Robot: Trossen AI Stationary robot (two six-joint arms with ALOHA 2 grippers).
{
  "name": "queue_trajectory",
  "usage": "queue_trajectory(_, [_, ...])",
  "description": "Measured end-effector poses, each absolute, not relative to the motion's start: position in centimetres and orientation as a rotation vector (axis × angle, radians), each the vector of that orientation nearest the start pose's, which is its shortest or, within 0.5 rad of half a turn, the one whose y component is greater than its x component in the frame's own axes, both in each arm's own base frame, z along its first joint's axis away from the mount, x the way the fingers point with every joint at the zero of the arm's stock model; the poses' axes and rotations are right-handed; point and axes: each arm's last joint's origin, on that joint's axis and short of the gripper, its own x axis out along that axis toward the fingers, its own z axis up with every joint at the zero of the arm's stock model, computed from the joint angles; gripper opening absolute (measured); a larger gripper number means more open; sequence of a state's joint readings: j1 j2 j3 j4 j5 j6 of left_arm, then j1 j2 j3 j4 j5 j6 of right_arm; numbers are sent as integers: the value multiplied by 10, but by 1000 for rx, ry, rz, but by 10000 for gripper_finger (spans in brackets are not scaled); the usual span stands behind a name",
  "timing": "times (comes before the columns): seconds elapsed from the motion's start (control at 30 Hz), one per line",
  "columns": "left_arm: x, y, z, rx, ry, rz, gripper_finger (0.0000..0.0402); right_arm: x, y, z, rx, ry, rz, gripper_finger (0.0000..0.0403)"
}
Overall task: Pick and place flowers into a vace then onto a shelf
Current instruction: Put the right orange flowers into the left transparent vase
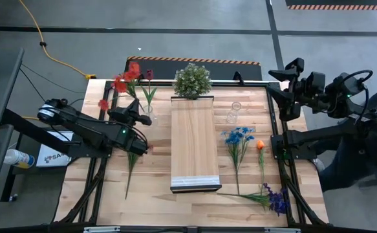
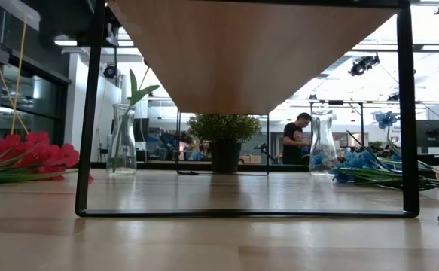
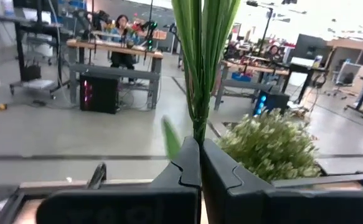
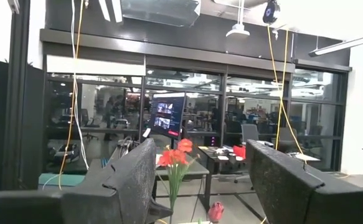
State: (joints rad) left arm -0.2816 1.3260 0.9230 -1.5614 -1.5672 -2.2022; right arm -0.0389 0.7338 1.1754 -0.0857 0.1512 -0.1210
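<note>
My left gripper (image 1: 141,126) (image 3: 200,155) hovers left of the shelf (image 1: 193,139), beside a glass vase (image 1: 147,118) (image 2: 122,140). It is shut on a flower stem with long green leaves (image 3: 201,56). A dark red bloom (image 1: 149,74) and red blooms (image 1: 129,74) show beyond the gripper; which of them tops the held stem I cannot tell. Green leaves (image 2: 134,86) stand in that vase. Another stem (image 1: 130,175) lies on the table below the arm. My right gripper (image 1: 285,90) (image 4: 200,186) waits open and high at the far right corner. My left gripper pinches the green stem (image 3: 199,134) between its two fingers, right where the leaves begin. The fingers come in level from the table's near left and lie across the stem. The stem stands upright above them. The gripper hides what hangs below.
A bushy potted plant (image 1: 192,81) stands at the shelf's far end, and a second glass vase (image 1: 233,113) stands right of the shelf. Blue (image 1: 238,136), orange (image 1: 260,145) and purple (image 1: 277,200) flowers lie on the table's right side. More red blooms (image 2: 35,150) lie at the left edge.
</note>
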Motion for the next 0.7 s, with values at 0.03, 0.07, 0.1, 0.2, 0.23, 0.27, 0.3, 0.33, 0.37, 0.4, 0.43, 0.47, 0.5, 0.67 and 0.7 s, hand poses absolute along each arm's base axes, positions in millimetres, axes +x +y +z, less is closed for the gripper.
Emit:
queue_trajectory(0.03, [178,-21,254,-219,-165,1282,30,110,-9,473,-101,-344,-210,236])
queue_trajectory(0.07, [176,-21,252,-224,-172,1280,30,110,-9,473,-103,-344,-210,236])
queue_trajectory(0.1, [174,-20,249,-235,-176,1281,30,110,-9,473,-108,-345,-211,236])
queue_trajectory(0.2, [172,-20,248,-252,-195,1277,30,110,-9,473,-116,-346,-213,236])
queue_trajectory(0.23, [172,-20,247,-251,-190,1279,30,110,-9,473,-117,-348,-213,236])
queue_trajectory(0.27, [172,-20,246,-254,-189,1280,30,110,-9,473,-117,-350,-213,236])
queue_trajectory(0.3, [171,-19,247,-255,-192,1279,30,110,-9,473,-117,-349,-213,236])
queue_trajectory(0.33, [171,-19,248,-256,-194,1278,30,110,-9,473,-117,-348,-214,236])
queue_trajectory(0.37, [171,-19,247,-257,-194,1278,30,111,-9,473,-116,-347,-220,236])
queue_trajectory(0.4, [172,-19,247,-257,-194,1279,30,112,-9,473,-115,-344,-228,236])
queue_trajectory(0.43, [172,-20,247,-257,-193,1279,30,112,-9,473,-114,-341,-233,236])
queue_trajectory(0.47, [172,-19,247,-258,-194,1279,30,114,-10,472,-113,-337,-239,236])
queue_trajectory(0.5, [171,-19,247,-260,-196,1279,30,115,-10,472,-112,-334,-246,236])
queue_trajectory(0.67, [172,-20,247,-267,-201,1278,30,119,-10,471,-112,-321,-249,236])
queue_trajectory(0.7, [173,-20,247,-272,-205,1278,30,121,-10,470,-113,-315,-249,236])
